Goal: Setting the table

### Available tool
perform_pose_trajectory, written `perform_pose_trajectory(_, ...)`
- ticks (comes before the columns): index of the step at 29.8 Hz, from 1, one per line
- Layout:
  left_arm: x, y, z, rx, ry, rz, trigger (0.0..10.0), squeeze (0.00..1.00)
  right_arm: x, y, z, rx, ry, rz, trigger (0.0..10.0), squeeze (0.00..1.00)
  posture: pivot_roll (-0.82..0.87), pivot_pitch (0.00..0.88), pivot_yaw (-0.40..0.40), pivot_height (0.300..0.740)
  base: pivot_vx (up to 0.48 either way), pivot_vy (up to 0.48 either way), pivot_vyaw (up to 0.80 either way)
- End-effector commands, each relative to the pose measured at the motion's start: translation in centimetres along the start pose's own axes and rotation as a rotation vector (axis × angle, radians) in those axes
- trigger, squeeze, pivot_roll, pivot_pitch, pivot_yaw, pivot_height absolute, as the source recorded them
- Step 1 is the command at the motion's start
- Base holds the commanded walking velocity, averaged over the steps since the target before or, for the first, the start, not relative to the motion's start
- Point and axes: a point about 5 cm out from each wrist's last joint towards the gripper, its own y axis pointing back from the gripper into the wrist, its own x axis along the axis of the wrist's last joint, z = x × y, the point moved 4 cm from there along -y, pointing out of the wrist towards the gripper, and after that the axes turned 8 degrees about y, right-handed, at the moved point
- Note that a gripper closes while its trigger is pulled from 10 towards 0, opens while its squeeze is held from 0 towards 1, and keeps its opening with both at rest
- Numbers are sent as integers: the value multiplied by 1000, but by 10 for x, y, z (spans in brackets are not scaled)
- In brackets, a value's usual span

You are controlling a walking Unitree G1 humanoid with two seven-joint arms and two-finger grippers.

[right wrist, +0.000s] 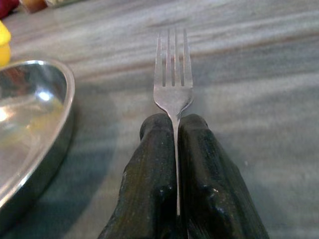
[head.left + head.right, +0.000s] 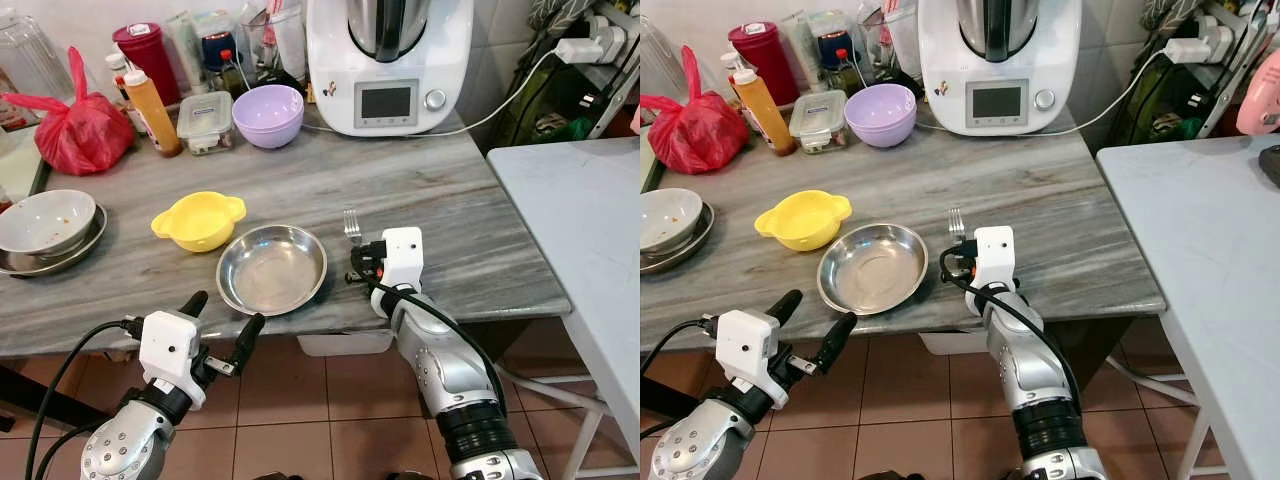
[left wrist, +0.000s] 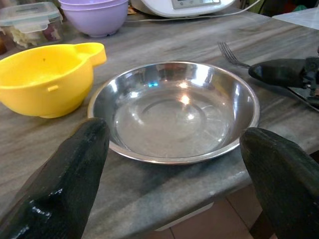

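A steel plate (image 2: 271, 268) sits near the front edge of the grey marble counter (image 2: 450, 200), with a yellow bowl (image 2: 199, 220) just behind it to the left. Right of the plate, my right gripper (image 2: 354, 262) is shut on a metal fork (image 1: 173, 84), whose tines (image 2: 352, 226) point away from me, low over the counter. My left gripper (image 2: 220, 322) hangs open in front of the counter edge, facing the plate (image 3: 174, 109); its fingers (image 3: 65, 184) are spread wide with nothing between them.
A purple bowl (image 2: 268, 114), a lidded container (image 2: 205, 121), bottles, a red bag (image 2: 75, 125) and a white kitchen machine (image 2: 388, 62) line the back. Stacked used dishes (image 2: 45, 230) sit at the left. A white table (image 2: 590, 230) stands to the right.
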Motion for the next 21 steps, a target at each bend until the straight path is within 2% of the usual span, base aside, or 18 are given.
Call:
perform_pose_trajectory(1, 4, 2, 0, -4, -17, -1, 10000, 0, 5, -6, -6, 7, -14, 11, 10000, 0, -31, 133, 116, 740, 0, 0, 0)
perform_pose_trajectory(9, 12, 1, 6, -16, -22, 10, 10000, 0, 6, -14, -18, 29, -36, 4, 10000, 0, -30, 129, 114, 740, 0, 0, 0)
perform_pose_trajectory(19, 17, -2, 9, -17, -22, 14, 10000, 0, -5, -17, -19, 26, -44, -26, 10000, 0, -30, 122, 112, 740, 0, 0, 0)
perform_pose_trajectory(20, 18, -2, 10, -20, -22, 14, 10000, 0, -6, -18, -21, 28, -42, -29, 10000, 294, -30, 121, 112, 740, 0, 0, 0)
perform_pose_trajectory(21, 18, -2, 10, -22, -22, 14, 10000, 0, -6, -18, -21, 29, -41, -31, 10000, 1000, -30, 121, 112, 740, 0, 0, 0)
